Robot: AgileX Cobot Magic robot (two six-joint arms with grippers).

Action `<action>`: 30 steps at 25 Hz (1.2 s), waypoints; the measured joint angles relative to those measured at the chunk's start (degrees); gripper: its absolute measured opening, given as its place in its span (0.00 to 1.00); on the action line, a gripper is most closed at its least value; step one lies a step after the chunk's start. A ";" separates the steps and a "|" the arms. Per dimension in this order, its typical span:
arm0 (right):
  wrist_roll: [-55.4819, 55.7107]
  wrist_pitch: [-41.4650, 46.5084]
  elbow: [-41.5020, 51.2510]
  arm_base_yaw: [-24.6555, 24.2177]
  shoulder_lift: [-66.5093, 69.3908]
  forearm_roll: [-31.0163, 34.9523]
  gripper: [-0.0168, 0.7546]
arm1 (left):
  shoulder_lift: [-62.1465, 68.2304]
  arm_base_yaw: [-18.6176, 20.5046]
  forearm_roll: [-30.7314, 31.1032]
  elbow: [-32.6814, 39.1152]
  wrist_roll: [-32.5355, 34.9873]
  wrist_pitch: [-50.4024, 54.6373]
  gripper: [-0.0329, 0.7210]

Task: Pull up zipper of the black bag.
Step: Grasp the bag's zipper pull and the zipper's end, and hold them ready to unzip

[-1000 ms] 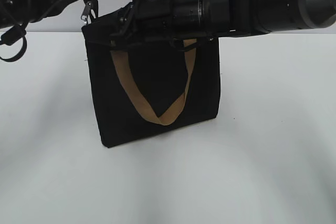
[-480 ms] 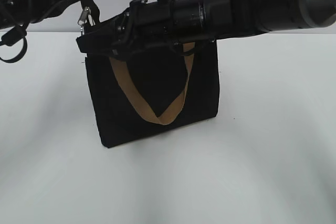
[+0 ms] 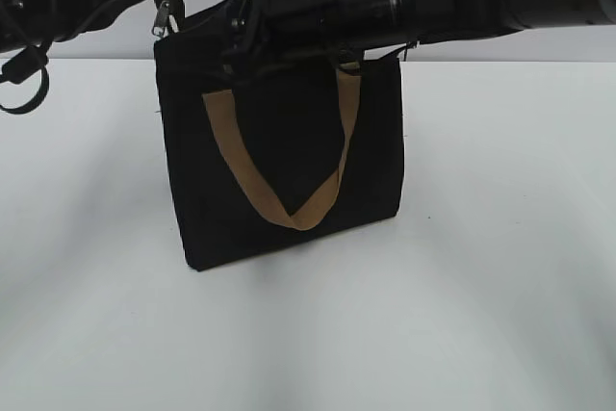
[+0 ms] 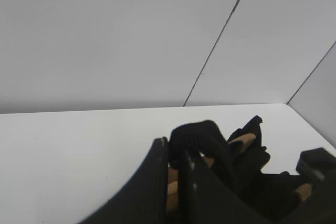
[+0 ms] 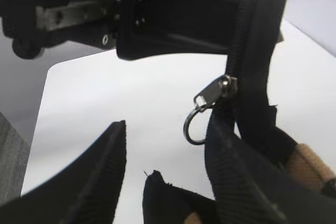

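Silvery zipper (image 5: 212,98) pull between right fingers (image 5: 100,177).

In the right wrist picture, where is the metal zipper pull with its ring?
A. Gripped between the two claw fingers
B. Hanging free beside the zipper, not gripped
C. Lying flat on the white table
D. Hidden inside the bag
B: the zipper pull hangs free from the zipper, above the open right claw, whose fingers do not touch it.

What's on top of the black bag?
A black robot arm lies across the top of the black bag, its right claw by the zipper. The arm hides most of the bag's top edge.
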 joint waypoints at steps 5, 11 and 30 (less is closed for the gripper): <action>1.30 0.95 0.00 -0.63 -0.91 -0.76 0.51 | 0.00 0.00 -0.06 0.00 0.00 0.00 0.06; 4.91 3.59 0.00 -0.63 -0.91 -2.97 0.51 | 0.00 0.00 -0.06 0.00 0.00 -0.05 0.06; 9.68 -3.31 0.00 2.00 1.76 -8.00 0.51 | 0.00 0.00 -0.06 0.00 -0.05 -0.05 0.06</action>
